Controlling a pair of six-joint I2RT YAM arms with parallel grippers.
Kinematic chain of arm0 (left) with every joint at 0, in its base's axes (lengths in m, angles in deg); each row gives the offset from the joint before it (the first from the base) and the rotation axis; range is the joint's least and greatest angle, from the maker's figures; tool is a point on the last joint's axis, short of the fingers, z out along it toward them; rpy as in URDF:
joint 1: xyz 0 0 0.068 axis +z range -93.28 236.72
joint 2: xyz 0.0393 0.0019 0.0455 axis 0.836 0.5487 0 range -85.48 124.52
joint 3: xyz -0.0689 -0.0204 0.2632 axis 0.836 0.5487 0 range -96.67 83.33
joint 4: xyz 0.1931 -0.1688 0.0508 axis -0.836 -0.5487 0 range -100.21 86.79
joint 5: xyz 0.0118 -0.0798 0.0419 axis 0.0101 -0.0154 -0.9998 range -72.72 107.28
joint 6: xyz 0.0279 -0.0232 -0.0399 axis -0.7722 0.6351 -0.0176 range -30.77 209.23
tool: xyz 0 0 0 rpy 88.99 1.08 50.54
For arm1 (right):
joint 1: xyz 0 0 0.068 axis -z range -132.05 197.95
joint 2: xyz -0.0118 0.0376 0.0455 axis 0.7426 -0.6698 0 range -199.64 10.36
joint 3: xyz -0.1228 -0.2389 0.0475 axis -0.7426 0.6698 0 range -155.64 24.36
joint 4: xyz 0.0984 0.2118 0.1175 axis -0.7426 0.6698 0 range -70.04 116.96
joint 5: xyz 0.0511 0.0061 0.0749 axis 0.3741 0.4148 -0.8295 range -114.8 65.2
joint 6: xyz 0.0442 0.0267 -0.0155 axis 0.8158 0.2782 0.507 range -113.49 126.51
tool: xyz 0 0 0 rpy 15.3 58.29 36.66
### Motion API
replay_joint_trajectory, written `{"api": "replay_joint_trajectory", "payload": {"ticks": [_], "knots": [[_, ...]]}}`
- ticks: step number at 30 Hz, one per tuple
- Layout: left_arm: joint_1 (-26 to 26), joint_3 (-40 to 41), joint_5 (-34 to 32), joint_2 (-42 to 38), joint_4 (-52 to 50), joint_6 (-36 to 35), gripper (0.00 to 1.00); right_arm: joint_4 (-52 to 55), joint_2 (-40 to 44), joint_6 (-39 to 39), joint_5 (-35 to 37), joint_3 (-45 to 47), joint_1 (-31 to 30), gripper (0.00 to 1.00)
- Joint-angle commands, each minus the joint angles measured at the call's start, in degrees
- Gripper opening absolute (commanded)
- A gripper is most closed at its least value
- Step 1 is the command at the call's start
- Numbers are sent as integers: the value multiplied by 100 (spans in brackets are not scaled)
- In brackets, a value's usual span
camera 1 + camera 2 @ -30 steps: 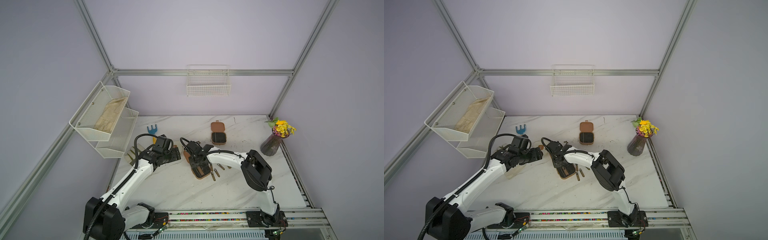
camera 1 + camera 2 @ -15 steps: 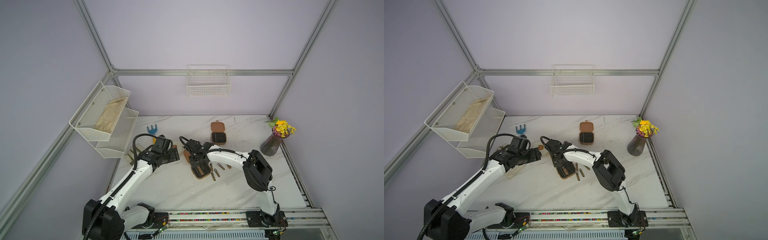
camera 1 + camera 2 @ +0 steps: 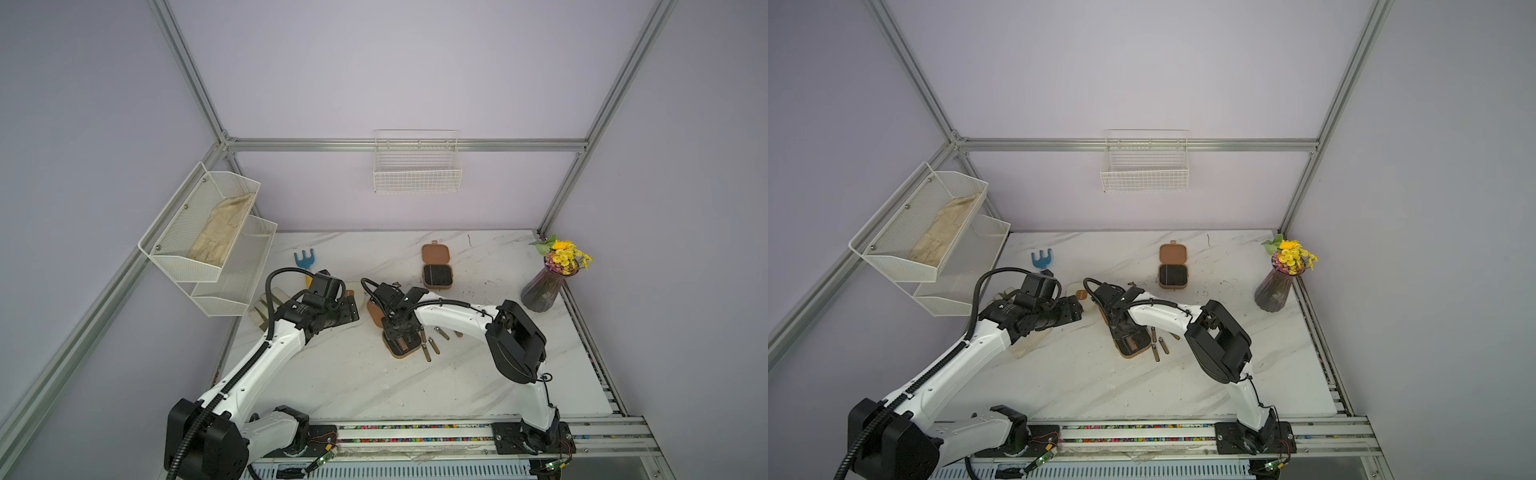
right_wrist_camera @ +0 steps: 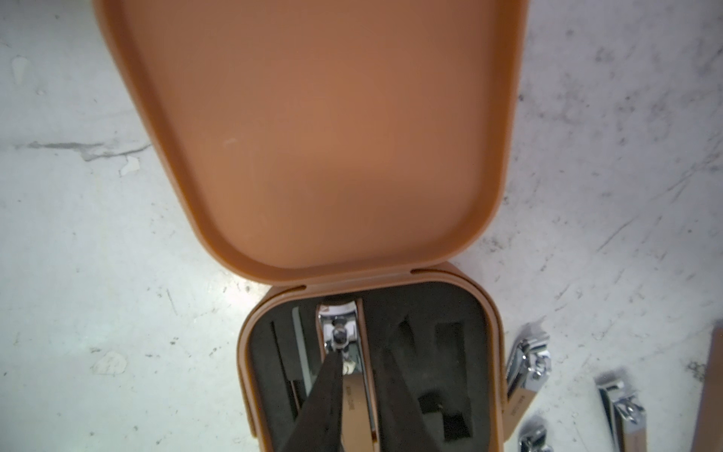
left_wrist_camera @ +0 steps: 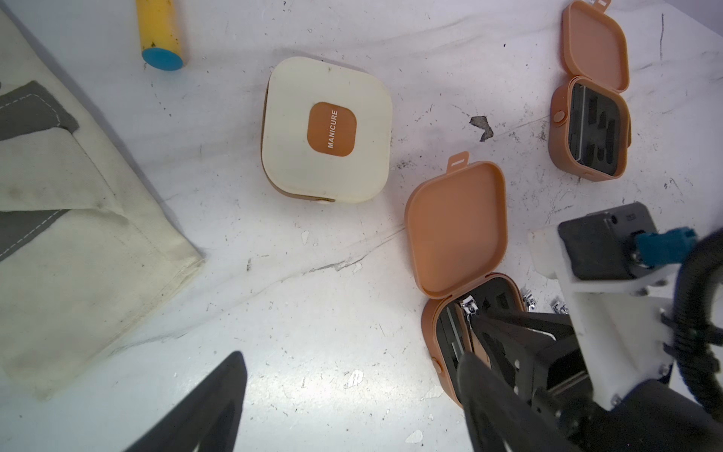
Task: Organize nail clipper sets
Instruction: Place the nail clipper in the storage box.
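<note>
Your right gripper (image 4: pixel 356 364) points straight down into the near case (image 4: pixel 313 137), its two fingers a narrow gap apart on either side of a clipper (image 4: pixel 342 332) lying in a slot of the black lining. One fingertip (image 4: pixel 332 368) overlaps the clipper's lever. The other blends into the dark foam, so you cannot tell whether the clipper is clamped or let go. The right arm reaches in from the front right, elbow raised and forearm running toward the table's (image 3: pixel 353 386) middle.

Your left gripper (image 5: pixel 350 358) is spread wide with nothing between the fingers, held above bare table. Its arm stretches from the front left, wrist aimed at the centre.

The near case lies open, lid flat on the table. Loose clippers (image 4: pixel 526 375) lie just beside its base. A bronze piece at the right wrist view's edge is cut off. The far case (image 3: pixel 437 266) is also open, well behind. The cream case (image 5: pixel 326 129) is closed.

In both top views the right gripper hides part of the near case's lining and the left wrist covers most of the cream case. The left wrist view shows only the rake's (image 3: pixel 304 259) handle end, near a cloth (image 5: pixel 78 195).
</note>
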Motion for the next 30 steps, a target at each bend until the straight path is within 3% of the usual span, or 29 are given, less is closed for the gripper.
{"api": "replay_joint_trajectory", "payload": {"ticks": [1, 30], "knots": [[47, 40, -78, -71, 12, -94, 84, 149, -50, 50, -16, 59, 1, 20], [51, 119, -131, -4, 35, -85, 84, -290, -1073, 111, -538, 1319, 1, 16]]}}
